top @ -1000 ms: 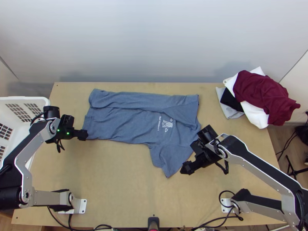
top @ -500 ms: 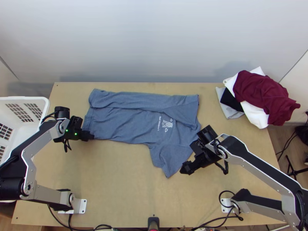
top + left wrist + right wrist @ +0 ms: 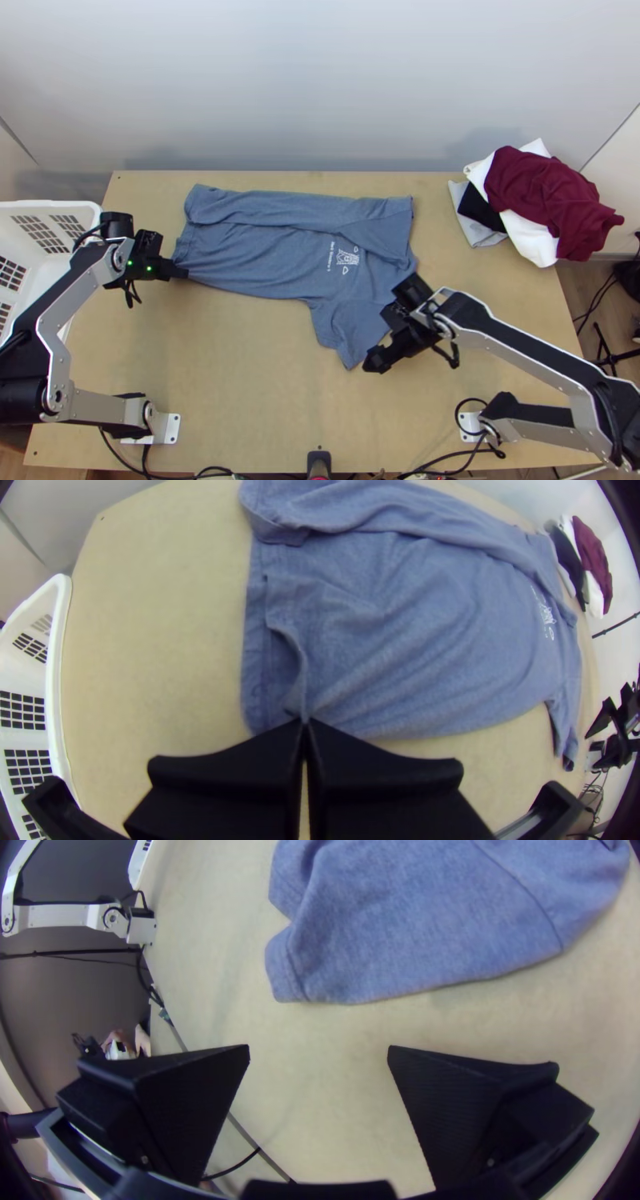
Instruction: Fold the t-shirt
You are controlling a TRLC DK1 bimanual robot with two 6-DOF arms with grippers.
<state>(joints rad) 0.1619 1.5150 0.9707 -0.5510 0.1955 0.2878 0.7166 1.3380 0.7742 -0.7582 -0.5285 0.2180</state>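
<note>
Left hem pinched; near-side fold being set up

The t-shirt (image 3: 280, 260) lies on the table (image 3: 240, 392) between the arms, its far side folded inward as a long strip (image 3: 296, 206); its near side and near sleeve (image 3: 350, 324) remain unfolded. Over the last half second the left gripper (image 3: 305, 721) has moved slightly away from the near edge, drawing the hem's near corner with it; its fingers are closed on the upper layer of the hem (image 3: 297, 647), while a lower layer lies flat on the table. The right gripper (image 3: 319, 1048) has shifted slightly towards the near edge and the left; it is open, beside the sleeve, holding nothing.

The second lengthwise fold appears to be in preparation; the right gripper should secure the sleeve before lifting; a single-layer grip at the hem may leave the lower layer behind.
</note>
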